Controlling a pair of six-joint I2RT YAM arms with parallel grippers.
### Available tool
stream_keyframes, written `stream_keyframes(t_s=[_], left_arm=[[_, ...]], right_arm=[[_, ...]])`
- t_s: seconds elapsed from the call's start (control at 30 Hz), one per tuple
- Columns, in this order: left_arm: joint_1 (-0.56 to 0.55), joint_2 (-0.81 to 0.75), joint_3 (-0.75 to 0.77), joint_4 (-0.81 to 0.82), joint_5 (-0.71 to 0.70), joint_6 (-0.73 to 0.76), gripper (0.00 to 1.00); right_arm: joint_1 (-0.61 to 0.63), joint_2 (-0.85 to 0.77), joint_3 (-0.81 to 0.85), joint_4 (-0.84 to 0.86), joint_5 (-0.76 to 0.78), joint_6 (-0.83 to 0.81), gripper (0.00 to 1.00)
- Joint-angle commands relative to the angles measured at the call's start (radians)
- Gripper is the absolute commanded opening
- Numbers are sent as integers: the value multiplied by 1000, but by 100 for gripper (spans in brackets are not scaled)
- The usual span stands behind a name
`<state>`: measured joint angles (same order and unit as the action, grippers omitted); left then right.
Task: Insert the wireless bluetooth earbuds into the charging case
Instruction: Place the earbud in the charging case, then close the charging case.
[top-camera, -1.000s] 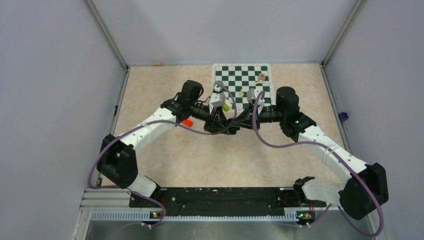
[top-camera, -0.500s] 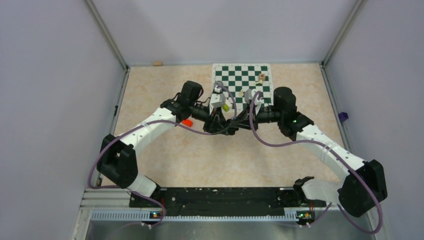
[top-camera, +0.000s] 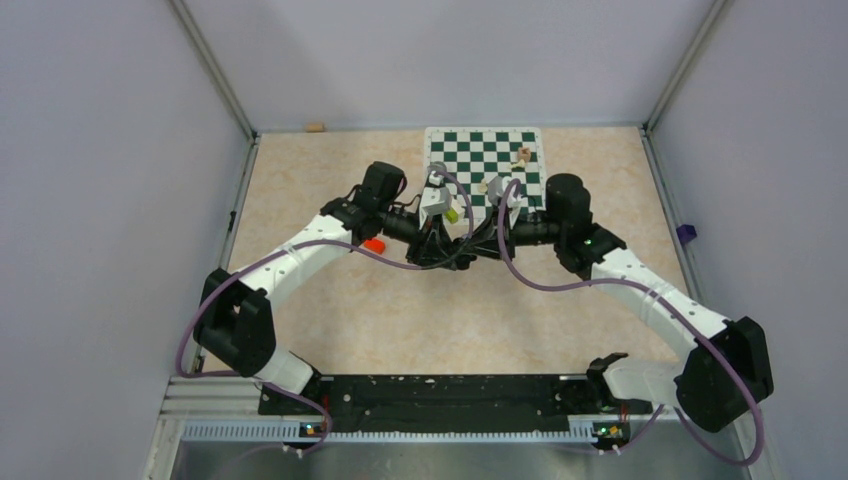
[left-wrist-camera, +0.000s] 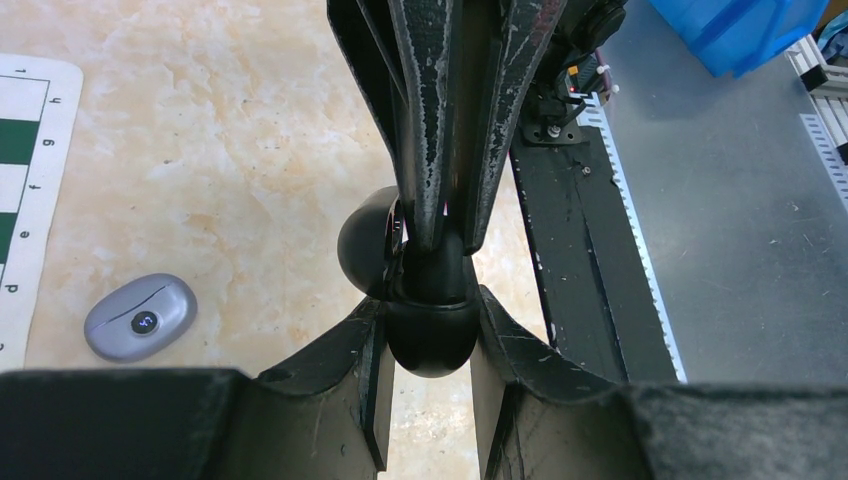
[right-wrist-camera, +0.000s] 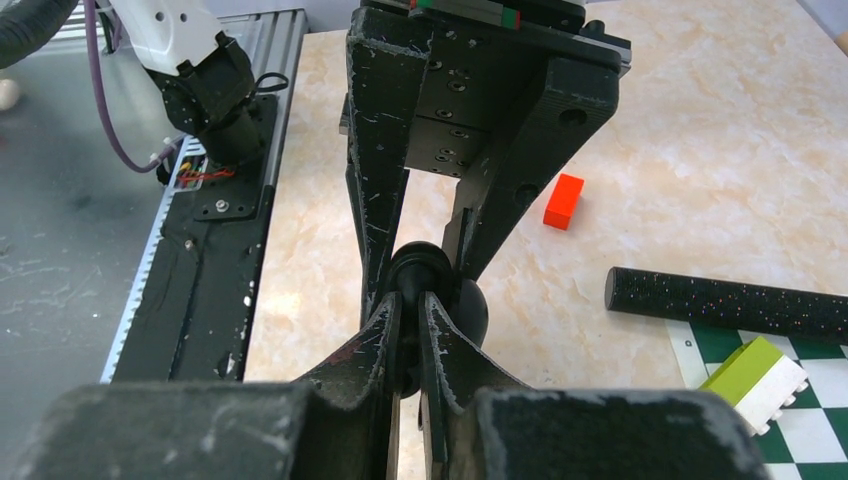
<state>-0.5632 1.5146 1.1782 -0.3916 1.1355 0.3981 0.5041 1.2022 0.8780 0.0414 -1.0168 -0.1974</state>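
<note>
glossy black charging case (left-wrist-camera: 432, 345), judged so from its rounded shell and the dome (left-wrist-camera: 362, 245) standing beside it, held above the table (left-wrist-camera: 250, 150) in the clamped left gripper (left-wrist-camera: 430, 300). the right gripper (right-wrist-camera: 410, 320) meets it from the opposite side, jaws drawn all but together at the top of the case. whether one of the earbuds sits between them is hidden, and none can be made out elsewhere. risks: the slick shell may twist or slip from the left fingers under the right arm's push; a piece seated askew could pop out and roll off across the table. nearby lie a grey oval device (left-wrist-camera: 140, 318), a red block (right-wrist-camera: 563, 200) and a black rod (right-wrist-camera: 720, 300).
</note>
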Motion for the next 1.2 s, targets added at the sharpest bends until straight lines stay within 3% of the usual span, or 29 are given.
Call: stream_keyframes(t_s=[0.0, 0.17, 0.6, 0.77, 0.9, 1.17], left_arm=[[-11, -13, 61, 28, 69, 24, 0], [-11, -12, 60, 28, 68, 25, 0], [-10, -10, 60, 26, 68, 26, 0], [-11, -9, 60, 26, 69, 27, 0], [-10, -9, 62, 23, 69, 29, 0], [-11, -18, 63, 21, 69, 31, 0]], right_arm=[[22, 15, 20, 31, 31, -6, 11], [21, 0, 23, 22, 44, -17, 20], [21, -72, 53, -33, 79, -66, 29], [8, -143, 69, -40, 56, -74, 48], [-30, -181, 71, -40, 47, -72, 55], [-97, -194, 22, 53, 302, -17, 76]])
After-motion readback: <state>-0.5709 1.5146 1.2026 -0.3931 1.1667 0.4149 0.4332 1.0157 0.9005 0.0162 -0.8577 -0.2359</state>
